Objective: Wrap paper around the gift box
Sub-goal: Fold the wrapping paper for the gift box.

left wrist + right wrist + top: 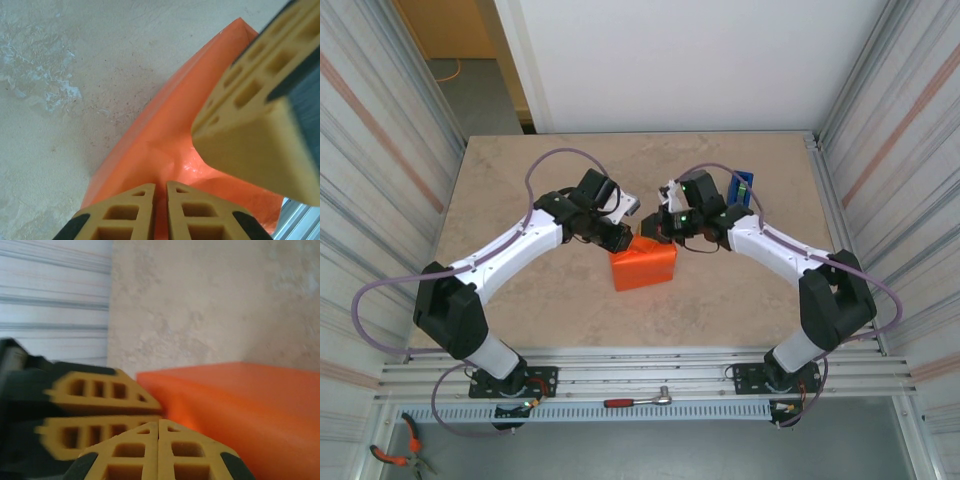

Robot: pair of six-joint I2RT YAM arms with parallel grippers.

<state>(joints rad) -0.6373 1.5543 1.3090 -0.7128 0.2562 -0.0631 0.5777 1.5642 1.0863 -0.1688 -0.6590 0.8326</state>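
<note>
The gift box (pixel 643 267) lies mid-table as a bright orange block, with the orange paper (pixel 165 135) folded round it so the two cannot be told apart. Both grippers meet at its far end. My left gripper (pixel 625 238) (pixel 160 187) is shut on a raised fold of the paper, which shows orange in the thin gap between its jaws. My right gripper (pixel 650 232) (pixel 158 424) is shut with nothing between its jaws, its tips right beside the left fingers (pixel 100 390) at the paper's end (pixel 240 400). One right finger (pixel 255 130) looms over the fold.
A blue tape dispenser (pixel 743 187) stands behind the right arm at the back right. Corrugated walls (pixel 895 150) close in both sides of the beige table (pixel 520 180). A wrench (pixel 638 401) and pliers (pixel 395 455) lie below the table's near edge.
</note>
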